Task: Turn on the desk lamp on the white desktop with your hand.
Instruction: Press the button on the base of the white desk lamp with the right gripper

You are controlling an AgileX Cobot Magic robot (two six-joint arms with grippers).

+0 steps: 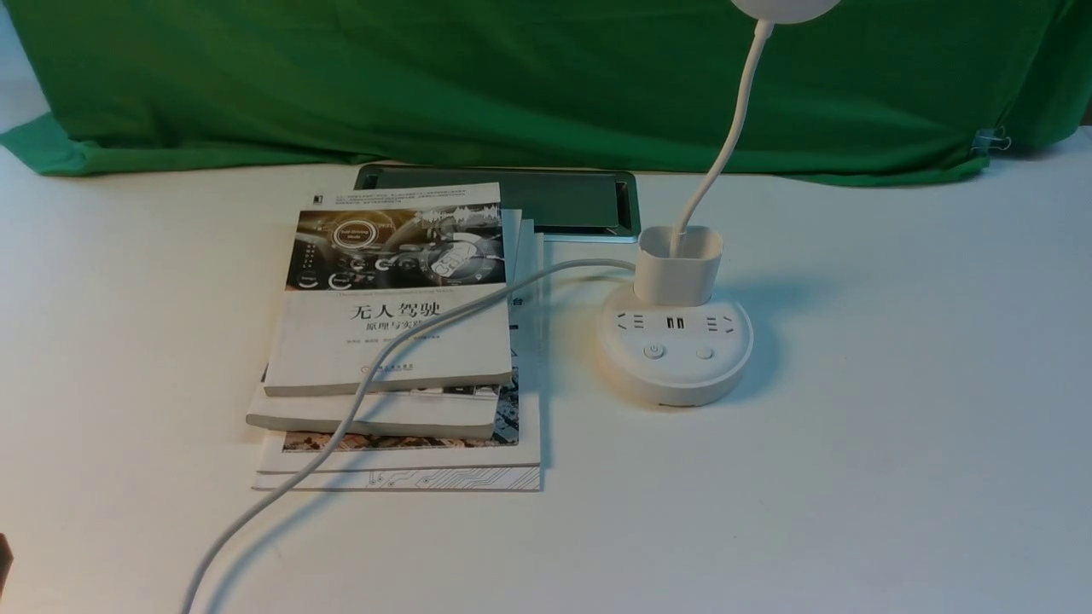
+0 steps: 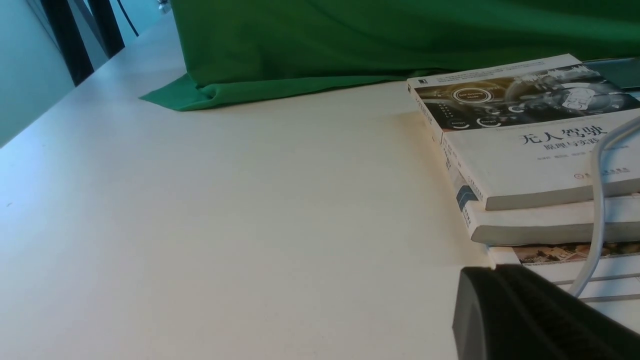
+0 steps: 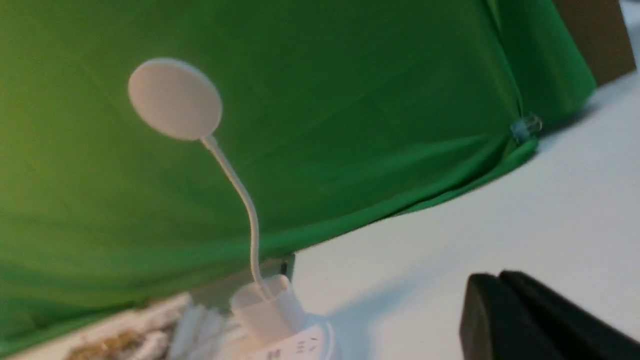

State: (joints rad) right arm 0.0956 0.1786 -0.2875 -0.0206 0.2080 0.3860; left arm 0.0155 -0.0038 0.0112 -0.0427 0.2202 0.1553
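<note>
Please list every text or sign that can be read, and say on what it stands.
"无人驾驶": top book
"原理与实践": below it; last character covered by the cable
"Self-Driving Mode": its cover picture
Power sign: left button of the lamp base
Author and publisher lines: too small.

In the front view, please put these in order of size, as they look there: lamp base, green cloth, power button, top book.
1. green cloth
2. top book
3. lamp base
4. power button
</note>
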